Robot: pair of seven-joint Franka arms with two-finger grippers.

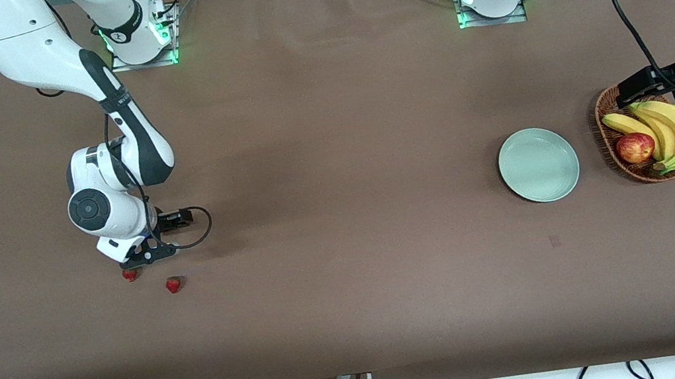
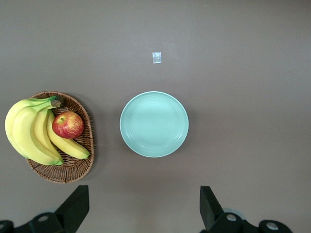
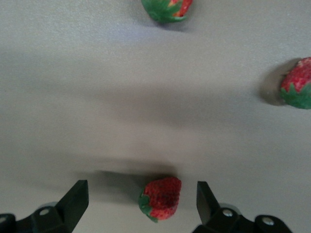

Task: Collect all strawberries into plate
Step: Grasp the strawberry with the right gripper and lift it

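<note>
Low at the frame's left, your right gripper [image 1: 143, 257] hung spread around one strawberry [image 3: 160, 198], ready to pinch; two strawberries [image 3: 167, 8] lay nearby. Your left gripper [image 2: 143, 213] waited, released, above the bare plate [image 1: 538, 164].

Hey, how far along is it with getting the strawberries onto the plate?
Nothing done yet: the plate holds nothing. In hand: the right gripper, open, is low over one strawberry lying between its fingers. Two other strawberries lie nearby. The left gripper waits, open, above the plate. All three remain.
</note>
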